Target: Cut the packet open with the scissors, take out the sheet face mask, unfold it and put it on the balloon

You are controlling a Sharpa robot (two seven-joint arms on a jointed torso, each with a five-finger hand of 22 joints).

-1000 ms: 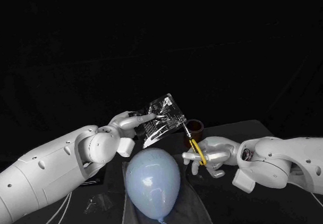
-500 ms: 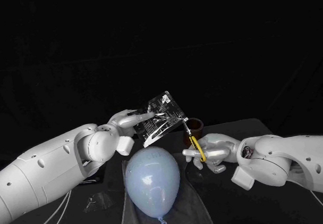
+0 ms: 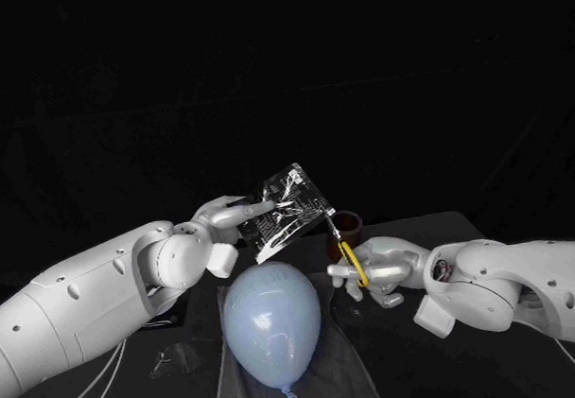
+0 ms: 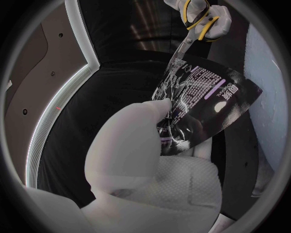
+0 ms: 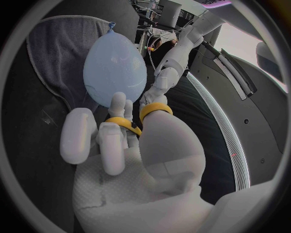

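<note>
Packet (image 3: 289,210) is held raised above the table (image 3: 435,230), beyond the balloon (image 3: 272,322), pinched at its left edge by the left hand (image 3: 227,214). The right hand (image 3: 377,268) grips the scissors (image 3: 349,255), fingers through the yellow handles, blades pointing up to the packet's near corner. The left wrist view shows what the head view does not: print on the packet's (image 4: 203,104) face, the thumb and finger of the left hand (image 4: 139,150) clamped on it, and the scissors' (image 4: 195,29) blade tips meeting its corner; whether they bite in cannot be told. The right wrist view shows the handle loops of the scissors (image 5: 155,108) round the fingers of the right hand (image 5: 139,155), and the balloon (image 5: 115,68) lying on a grey cloth (image 5: 57,48), knot away from the hand. Against one second ago, packet and left hand sit unchanged; the right hand has shifted slightly outward with the scissors. Count: one packet, one pair of scissors, one balloon, one cloth, one brown cup (image 3: 348,222) behind the scissors.
</note>
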